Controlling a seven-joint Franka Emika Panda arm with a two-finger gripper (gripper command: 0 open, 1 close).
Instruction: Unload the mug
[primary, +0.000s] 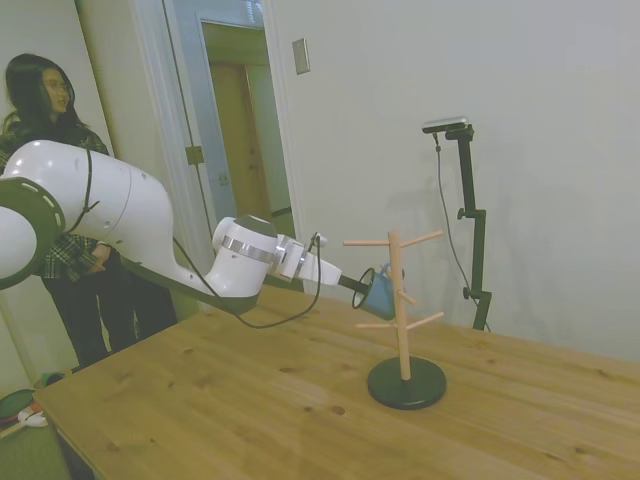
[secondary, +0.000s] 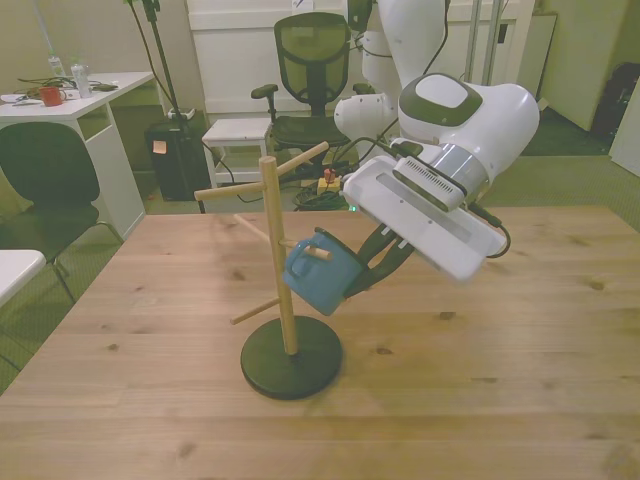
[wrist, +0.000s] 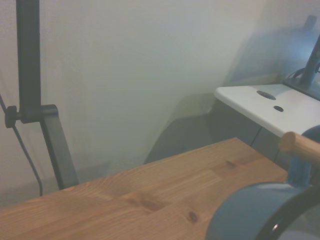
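The gripper (secondary: 352, 275) is pinching the mug (secondary: 318, 272) tight and its handle is hanging on a peg (secondary: 312, 252) of the wooden stand (secondary: 277, 255).

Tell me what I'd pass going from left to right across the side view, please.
A person standing → the white robot arm → the blue mug at the arm's tip, hanging on a peg → the wooden peg stand on its dark round base.
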